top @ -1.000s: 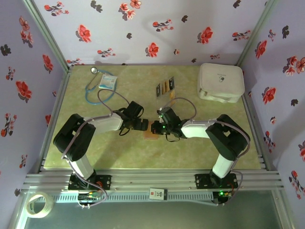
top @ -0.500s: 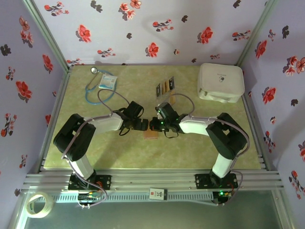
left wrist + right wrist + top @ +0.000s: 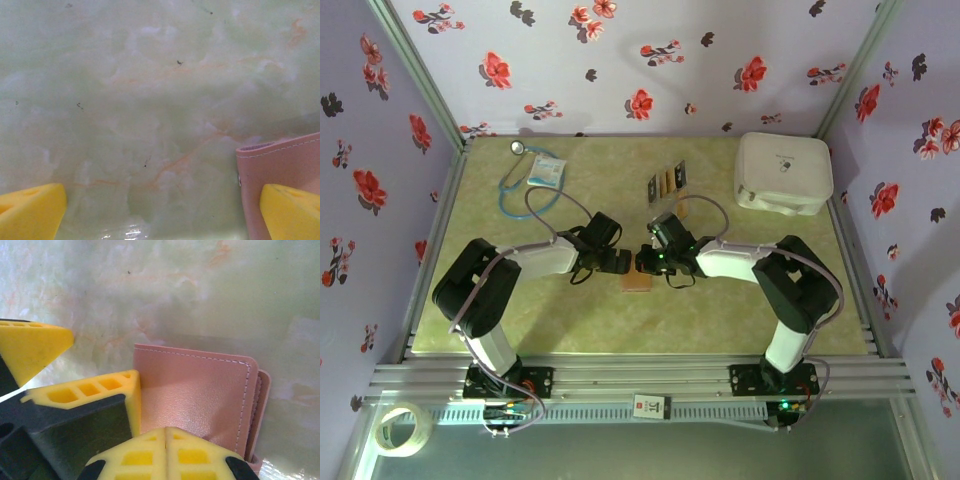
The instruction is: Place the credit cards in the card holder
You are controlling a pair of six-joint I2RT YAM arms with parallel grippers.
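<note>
Top external view: both arms reach in to the middle of the counter, where the left hand and the right hand almost meet above the card holder. It lies flat and folded. The credit cards lie in a short row farther back, well apart from it, with a white case to their right. In the left wrist view, the left hand is spread wide, one yellow finger over the card holder. In the right wrist view, the right hand is closed on nothing, its tips over the card holder.
</note>
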